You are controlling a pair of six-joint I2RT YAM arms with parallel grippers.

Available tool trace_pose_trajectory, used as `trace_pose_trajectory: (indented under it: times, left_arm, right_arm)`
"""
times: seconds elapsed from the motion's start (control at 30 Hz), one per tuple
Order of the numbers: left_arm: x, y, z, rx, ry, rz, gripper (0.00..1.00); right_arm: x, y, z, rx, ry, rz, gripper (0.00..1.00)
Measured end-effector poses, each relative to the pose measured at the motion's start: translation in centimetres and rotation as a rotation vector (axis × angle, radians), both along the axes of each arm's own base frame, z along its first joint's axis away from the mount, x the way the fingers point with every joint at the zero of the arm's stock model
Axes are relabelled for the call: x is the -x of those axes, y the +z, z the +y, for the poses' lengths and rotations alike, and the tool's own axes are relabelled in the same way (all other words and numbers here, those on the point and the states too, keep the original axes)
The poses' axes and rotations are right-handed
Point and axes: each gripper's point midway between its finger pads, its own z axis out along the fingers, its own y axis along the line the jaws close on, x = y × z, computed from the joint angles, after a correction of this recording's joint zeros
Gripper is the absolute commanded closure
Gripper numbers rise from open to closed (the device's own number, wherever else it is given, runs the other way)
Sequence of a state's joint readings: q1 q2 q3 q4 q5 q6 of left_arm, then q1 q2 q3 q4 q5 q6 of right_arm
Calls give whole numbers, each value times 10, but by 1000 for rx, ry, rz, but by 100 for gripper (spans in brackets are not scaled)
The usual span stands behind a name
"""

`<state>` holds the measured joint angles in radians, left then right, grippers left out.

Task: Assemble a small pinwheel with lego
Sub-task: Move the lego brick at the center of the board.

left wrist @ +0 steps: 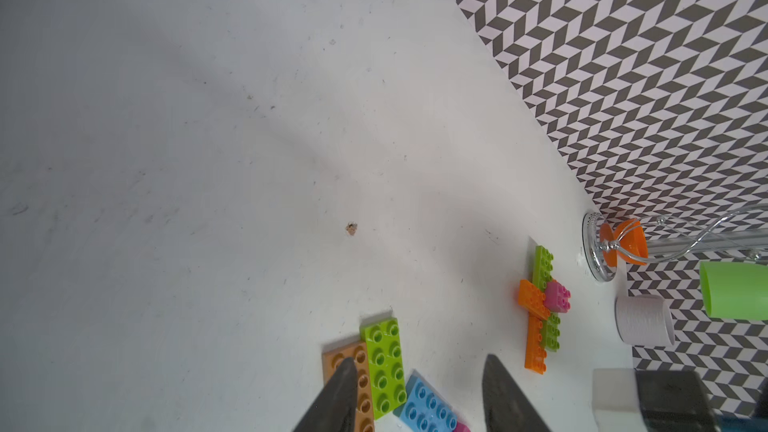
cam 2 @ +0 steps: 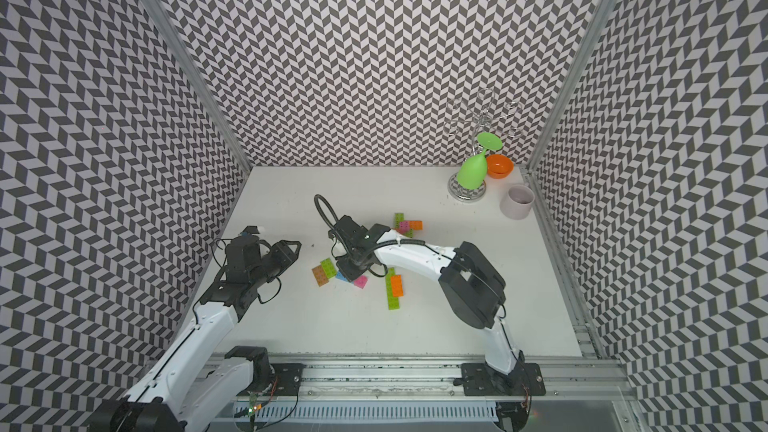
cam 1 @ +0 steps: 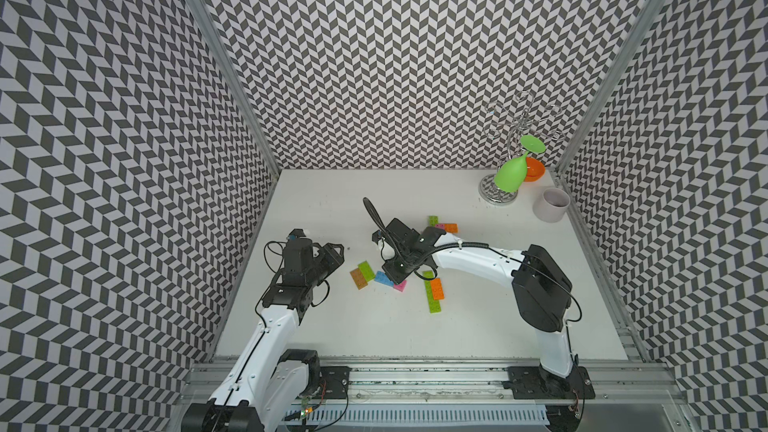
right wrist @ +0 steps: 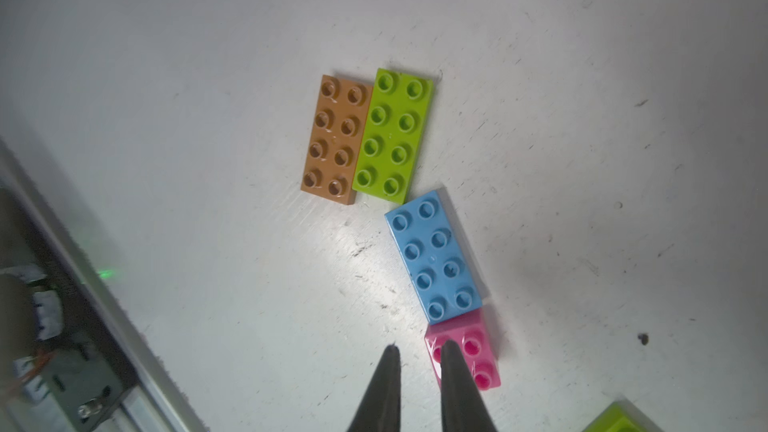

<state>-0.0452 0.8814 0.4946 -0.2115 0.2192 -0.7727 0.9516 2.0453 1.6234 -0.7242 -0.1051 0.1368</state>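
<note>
Near mid-surface (cam 1: pixel 374 338), toward the front, four loose lego pcs lie studs up. A brown brick (right wrist: pixel 336 140) and a lime brick (right wrist: pixel 392 136) sit side by side w/ long edges touching. A blue brick (right wrist: pixel 434 255) is just beside the lime one's corner, and a pink square brick (right wrist: pixel 469 351) touches the blue one's short end.

The right end effector (right wrist: pixel 419 347) hangs over this group, nearly closed, w/ a slim gap btwn the fingers and nothing in it. One fingertip overlaps the pink square brick's corner in the wrist cam; can't tell if it touches. The left end effector (left wrist: pixel 420 361) is partway open and empty, just off the brown brick's side.

A long lime plate (cam 1: pixel 434 307) lies apart from that group, nearer the right arm's base, w/ an orange brick (cam 1: pixel 437 288) against it; can't tell if stacked. Farther back is a cross-shaped cluster (left wrist: pixel 534 299) of lime and orange pcs w/ a pink square on top.

In both top views the right arm (cam 1: pixel 469 259) crosses btwn the groups, covering part of the blue brick and the cluster's near end.

At the back right corner stands a chrome stand (cam 1: pixel 498 197) w/ a green plastic goblet (cam 1: pixel 509 176) hung upside down. An orange bowl (cam 1: pixel 536 170) sits behind it and a pale cup (cam 1: pixel 555 203) stands beside it. Chevron walls (cam 1: pixel 374 56) close in three sides.
</note>
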Motion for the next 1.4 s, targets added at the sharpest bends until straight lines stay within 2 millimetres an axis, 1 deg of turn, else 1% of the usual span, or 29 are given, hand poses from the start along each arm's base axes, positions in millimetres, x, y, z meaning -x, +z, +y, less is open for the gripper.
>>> trace_pose_trajectory:
  times: [0.07,0.17,0.3,0.43,0.6,0.87,1.0,1.2,1.4]
  left_arm:
    - [2,-3,3,9,6,5,50]
    - [3,-3,5,19,6,5,50]
    - [4,-2,5,29,1,2,50]
    - [6,-6,3,38,-8,9,50]
    - [7,-9,2,44,-18,16,50]
    - [7,-8,2,42,-30,13,50]
    - [8,-8,0,44,-38,12,50]
    - [8,-8,0,48,-43,11,50]
    - [8,-8,-1,49,-47,11,51]
  right_arm:
    - [-3,-5,3,28,-4,6,80]
    - [-7,-7,9,25,-48,32,80]
    - [1,-5,17,-36,-129,127,76]
    - [11,-13,22,-76,-216,223,75]
    - [13,-15,25,-106,-287,274,74]
    - [6,-10,36,-162,-340,282,73]
    - [-2,-17,41,-160,-358,269,73]
    - [-7,-38,40,-126,-380,269,73]
    - [-9,-37,44,-135,-371,266,73]
